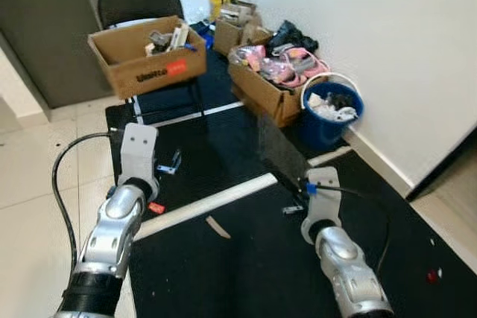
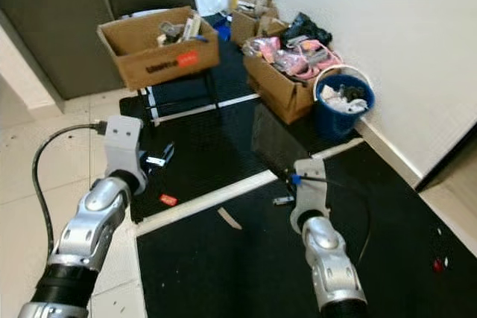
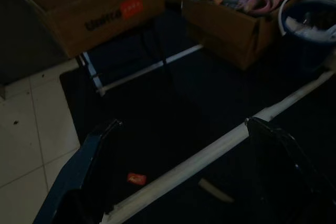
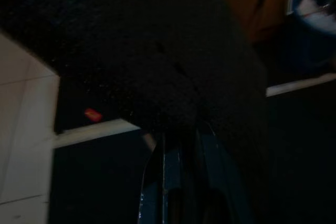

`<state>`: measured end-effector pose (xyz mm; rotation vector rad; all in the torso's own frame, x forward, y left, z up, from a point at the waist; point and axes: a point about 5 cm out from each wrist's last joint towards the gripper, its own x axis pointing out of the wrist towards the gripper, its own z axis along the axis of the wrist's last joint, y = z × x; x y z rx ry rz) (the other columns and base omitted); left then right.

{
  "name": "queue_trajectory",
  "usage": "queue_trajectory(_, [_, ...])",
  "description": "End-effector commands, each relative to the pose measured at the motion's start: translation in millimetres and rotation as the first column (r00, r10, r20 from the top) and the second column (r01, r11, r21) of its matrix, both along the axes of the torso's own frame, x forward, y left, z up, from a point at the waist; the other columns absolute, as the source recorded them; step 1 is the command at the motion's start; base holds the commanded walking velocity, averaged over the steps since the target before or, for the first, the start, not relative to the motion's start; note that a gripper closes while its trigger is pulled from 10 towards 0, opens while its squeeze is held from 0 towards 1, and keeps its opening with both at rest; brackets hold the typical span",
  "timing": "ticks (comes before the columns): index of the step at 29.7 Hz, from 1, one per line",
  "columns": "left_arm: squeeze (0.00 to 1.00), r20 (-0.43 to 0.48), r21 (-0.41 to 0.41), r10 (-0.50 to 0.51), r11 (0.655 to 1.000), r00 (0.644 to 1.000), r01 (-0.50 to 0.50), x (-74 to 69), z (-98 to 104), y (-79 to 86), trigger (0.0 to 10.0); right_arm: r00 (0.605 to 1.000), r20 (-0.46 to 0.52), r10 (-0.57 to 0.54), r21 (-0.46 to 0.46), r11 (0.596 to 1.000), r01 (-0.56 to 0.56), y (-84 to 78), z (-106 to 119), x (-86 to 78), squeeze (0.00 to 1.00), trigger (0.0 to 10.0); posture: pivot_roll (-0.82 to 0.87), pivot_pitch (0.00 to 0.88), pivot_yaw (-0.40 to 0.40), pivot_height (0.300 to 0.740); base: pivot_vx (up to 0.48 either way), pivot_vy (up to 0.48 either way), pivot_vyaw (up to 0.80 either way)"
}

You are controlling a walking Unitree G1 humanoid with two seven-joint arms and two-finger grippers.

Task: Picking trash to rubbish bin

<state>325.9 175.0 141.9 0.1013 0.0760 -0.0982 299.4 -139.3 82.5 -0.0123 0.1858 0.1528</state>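
My right gripper [image 4: 178, 132] is shut on the lower edge of a flat black sheet [image 1: 277, 147], which stands tilted above the black mat [image 1: 246, 273]. The blue rubbish bin [image 1: 332, 113], white-rimmed with trash inside, stands by the wall, beyond and to the right of the sheet. My left gripper [image 3: 184, 124] hangs open over the mat's left side with nothing between its fingers. A small red wrapper [image 1: 156, 208] lies on the mat's left edge below it. A beige strip [image 1: 218, 226] lies on the mat between my arms.
A long white strip [image 1: 216, 200] crosses the mat. A cardboard box [image 1: 147, 53] rests on a black folding chair [image 1: 141, 1]. More boxes of clutter [image 1: 272, 83] line the white wall.
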Motion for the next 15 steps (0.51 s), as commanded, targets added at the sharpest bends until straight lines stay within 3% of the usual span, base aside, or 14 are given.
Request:
queue_trajectory(1, [0.0, -0.015, 0.015, -0.007, 1.0, 1.0, 0.007, -1.5, -2.5, -0.2, 10.0, 1.0, -0.019, -0.018, -0.013, 1.0, 0.018, -6.7, -6.1, -3.1, 0.0, 10.0, 0.01, 0.157, 0.056, 0.74, 0.356, 0.0, 0.0])
queue_trajectory(15, [0.0, -0.014, 0.013, -0.012, 1.0, 1.0, 0.012, -0.4, -0.5, -0.7, 10.0, 0.999, -0.019, -0.03, -0.012, 0.999, 0.029, -7.5, -7.6, -3.2, 0.0, 10.0, 0.02, 0.154, 0.058, 0.74, 0.359, 0.0, 0.0])
